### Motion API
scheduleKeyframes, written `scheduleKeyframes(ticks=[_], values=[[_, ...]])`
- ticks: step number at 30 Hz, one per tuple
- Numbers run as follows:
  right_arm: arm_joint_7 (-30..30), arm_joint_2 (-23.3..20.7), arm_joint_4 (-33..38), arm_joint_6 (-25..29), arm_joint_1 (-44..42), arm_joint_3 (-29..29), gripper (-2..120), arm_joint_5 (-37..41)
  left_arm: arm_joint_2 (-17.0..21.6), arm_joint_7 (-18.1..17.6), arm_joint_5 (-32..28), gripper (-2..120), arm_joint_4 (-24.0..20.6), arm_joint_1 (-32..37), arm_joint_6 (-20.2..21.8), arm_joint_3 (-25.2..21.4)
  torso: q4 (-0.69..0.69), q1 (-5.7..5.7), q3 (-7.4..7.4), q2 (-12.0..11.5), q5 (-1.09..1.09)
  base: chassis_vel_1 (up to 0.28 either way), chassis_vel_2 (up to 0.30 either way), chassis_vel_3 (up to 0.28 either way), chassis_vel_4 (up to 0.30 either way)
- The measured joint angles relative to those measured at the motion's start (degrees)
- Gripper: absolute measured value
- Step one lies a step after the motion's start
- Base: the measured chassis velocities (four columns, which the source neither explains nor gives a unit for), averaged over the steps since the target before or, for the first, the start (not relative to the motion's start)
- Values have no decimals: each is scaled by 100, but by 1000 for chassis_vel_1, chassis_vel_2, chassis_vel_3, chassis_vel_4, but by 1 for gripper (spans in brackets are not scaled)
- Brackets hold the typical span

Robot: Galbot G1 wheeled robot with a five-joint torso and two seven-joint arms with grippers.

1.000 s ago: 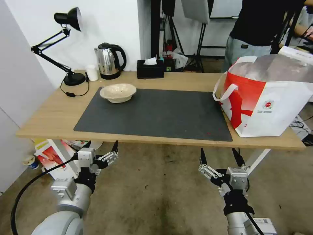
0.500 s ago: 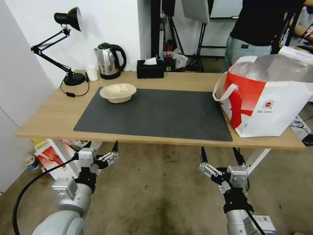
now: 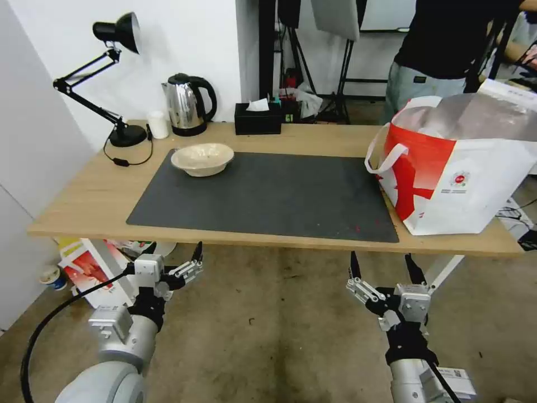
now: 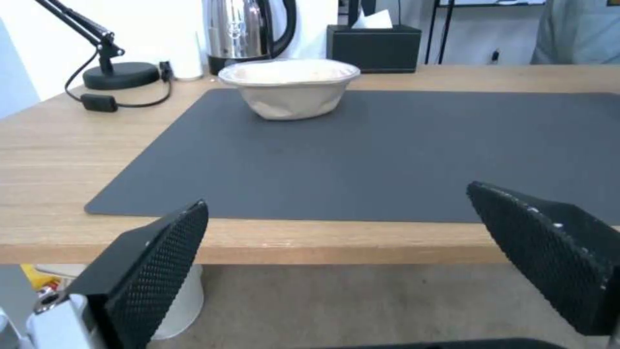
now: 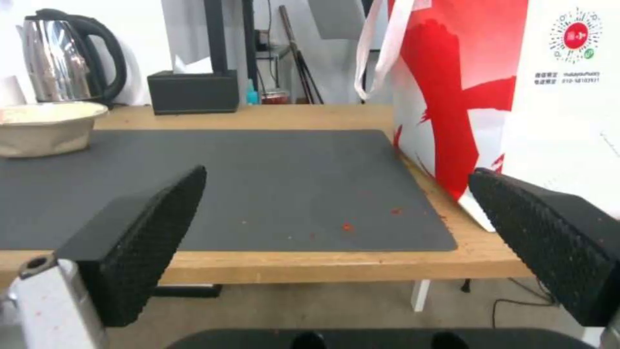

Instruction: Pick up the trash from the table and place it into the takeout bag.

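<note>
Since a second ago: our right gripper (image 3: 383,268) has drifted a little rightward in the lower right of the head view; our left gripper (image 3: 174,256) and everything on the table (image 3: 84,201) sit as before.
Left gripper: fingers spread wide, holding nothing, short of the table's near edge at lower left.
Right gripper: also wide apart and empty, short of the near edge.
Trash left: we see one piece, the shallow beige bowl (image 3: 202,158), upright on the upper left corner of the dark grey mat (image 3: 268,196), just in front of the steel kettle (image 3: 187,104).
Takeout bag: stands on the table's right end at the right of the frame (image 3: 475,179), mouth up, loop handle hanging toward the mat.
Progress: we judge the job mostly done; the bowl remains, and what is inside the bag we cannot tell.
Open room: the mat between bowl and bag is bare, a free lane across.
Edges: both grippers must reach forward past the table lip; the kettle, the black tissue box (image 3: 257,118) and the desk lamp (image 3: 114,84) crowd the far side.
</note>
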Motion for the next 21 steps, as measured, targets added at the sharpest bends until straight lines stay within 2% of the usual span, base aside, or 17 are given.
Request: scheduleKeyframes(ticks=[21], values=[[22, 5, -5, -23, 0, 2, 100, 9, 11, 24, 3, 100, -37, 1, -6, -34, 0, -1, 0, 0, 0, 0, 0, 0, 0]])
